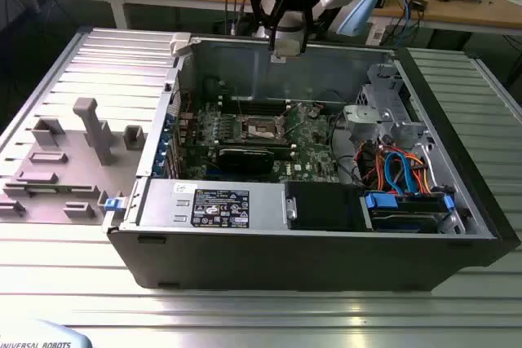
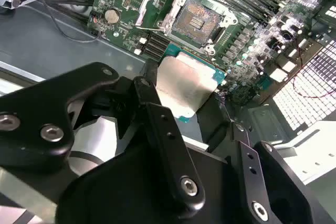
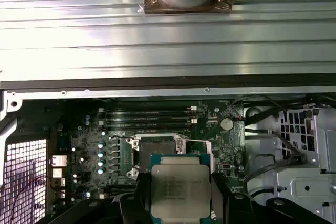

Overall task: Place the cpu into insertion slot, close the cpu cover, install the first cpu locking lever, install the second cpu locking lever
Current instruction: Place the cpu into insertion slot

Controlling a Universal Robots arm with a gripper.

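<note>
My gripper hangs above the back wall of the open computer case, higher than the motherboard. It is shut on the cpu, a flat square chip with a dull silver top and green edge, and black fingers press on two opposite sides. In the second wrist view the cpu sits between the fingers. The insertion slot lies bare on the motherboard, beyond the chip, with its dark contact field showing. Beside the slot, the cpu cover stands swung open. The insertion slot sits mid-board in the exterior view.
Long memory slots run beside the socket. A black graphics card, a power supply, a drive cage and coloured cables fill the case. Grey fixtures stand on the table at the exterior view's left.
</note>
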